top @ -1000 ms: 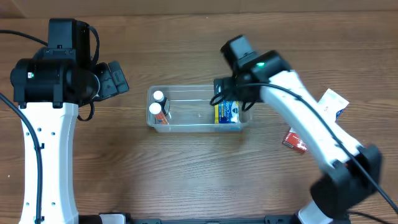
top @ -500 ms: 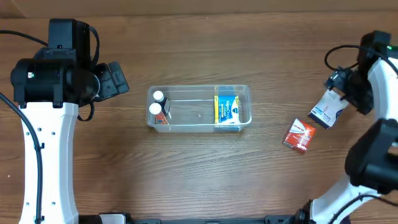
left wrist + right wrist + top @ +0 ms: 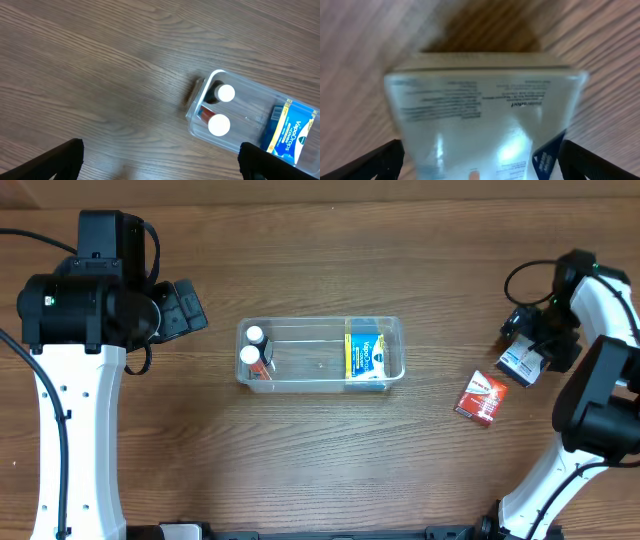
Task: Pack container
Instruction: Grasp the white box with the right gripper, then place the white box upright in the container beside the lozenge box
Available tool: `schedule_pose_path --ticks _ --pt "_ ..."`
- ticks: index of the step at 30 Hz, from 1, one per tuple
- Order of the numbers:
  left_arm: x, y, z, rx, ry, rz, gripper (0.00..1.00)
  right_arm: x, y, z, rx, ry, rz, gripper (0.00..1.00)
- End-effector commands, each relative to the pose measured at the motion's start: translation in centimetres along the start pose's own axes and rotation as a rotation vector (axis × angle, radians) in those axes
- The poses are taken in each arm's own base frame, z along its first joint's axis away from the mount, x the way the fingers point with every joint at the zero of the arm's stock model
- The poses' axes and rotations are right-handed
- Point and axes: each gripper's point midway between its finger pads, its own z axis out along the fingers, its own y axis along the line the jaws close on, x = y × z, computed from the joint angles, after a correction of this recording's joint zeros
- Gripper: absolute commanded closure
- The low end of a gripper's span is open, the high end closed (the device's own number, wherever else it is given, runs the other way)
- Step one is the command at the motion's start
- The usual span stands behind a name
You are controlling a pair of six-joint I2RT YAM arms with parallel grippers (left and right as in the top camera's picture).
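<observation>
Robot arm poised over a loose box beside a part-filled container.
A shallow clear plastic rectangular container sits at frame centre on the wooden desk, with white-capped bottles at its left end and a blue-and-yellow packet at its right. The right fingers, spread wide, straddle a white-and-blue box; an off-centre squeeze could skid or tip it. The left fingers gape wide, empty.
</observation>
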Motion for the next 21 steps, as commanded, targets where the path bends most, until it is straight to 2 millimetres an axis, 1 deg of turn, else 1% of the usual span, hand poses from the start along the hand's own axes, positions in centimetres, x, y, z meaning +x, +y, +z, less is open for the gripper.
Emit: schedule_pose_path --ticks 1,2,4,5,6,8,9,10,11,12,13,15,16,17,18,19,20,21 --pt "0.3 -0.1 0.1 0.006 0.013 0.022 0.00 1.2 -0.3 2.1 0.017 0.055 -0.006 0.00" --pt "0.3 -0.1 0.1 0.007 0.013 0.022 0.00 1.2 -0.3 2.1 0.016 0.054 -0.006 0.00" --pt "0.3 -0.1 0.1 0.007 0.013 0.022 0.00 1.3 -0.3 2.0 0.018 0.058 -0.006 0.07" --pt "0.3 -0.1 0.1 0.007 0.013 0.022 0.00 1.4 -0.2 2.0 0.010 0.062 -0.006 0.15" --pt "0.3 -0.1 0.1 0.006 0.013 0.022 0.00 1.4 0.1 1.9 -0.006 0.067 -0.006 0.18" --pt "0.3 0.0 0.1 0.006 0.013 0.022 0.00 1.3 0.4 1.2 -0.022 0.072 -0.005 0.24" --pt "0.3 0.0 0.1 0.006 0.013 0.022 0.00 1.2 0.6 0.6 -0.030 0.070 -0.005 0.24" --pt "0.3 0.0 0.1 0.006 0.013 0.022 0.00 0.8 1.1 -0.8 -0.058 0.064 -0.005 0.24" --pt "0.3 0.0 0.1 0.006 0.014 0.022 0.00 0.4 1.7 -3.2 -0.090 0.040 -0.010 0.24" --pt "0.3 -0.1 0.1 0.006 0.014 0.022 0.00 0.2 2.2 -4.8 -0.108 0.018 -0.016 0.24" --pt "0.3 0.0 0.1 0.006 0.014 0.022 0.00 0.1 2.9 -7.4 -0.129 -0.027 -0.033 0.24" --pt "0.4 0.0 0.1 0.003 0.020 0.023 0.00 0.9 4.8 -12.8 -0.176 -0.136 -0.098 0.24" --pt "0.5 0.0 0.1 0.003 0.022 0.023 0.00 1.9 5.8 -15.3 -0.202 -0.188 -0.144 0.23" --pt "0.5 0.1 0.1 0.002 0.024 0.023 0.00 3.5 6.9 -17.8 -0.230 -0.242 -0.204 0.23" --pt "0.5 0.1 0.1 0.002 0.024 0.023 0.00 5.8 8.2 -20.4 -0.258 -0.291 -0.271 0.23" --pt "0.5 0.1 0.1 0.002 0.024 0.023 0.00 8.7 9.6 -22.8 -0.293 -0.332 -0.351 0.23" --pt "0.5 0.1 0.1 0.002 0.023 0.023 0.00 11.7 11.1 -24.5 -0.323 -0.363 -0.434 0.23" --pt "0.5 0.1 0.1 0.002 0.023 0.023 0.00 13.7 12.2 -25.5 -0.351 -0.375 -0.480 0.23"
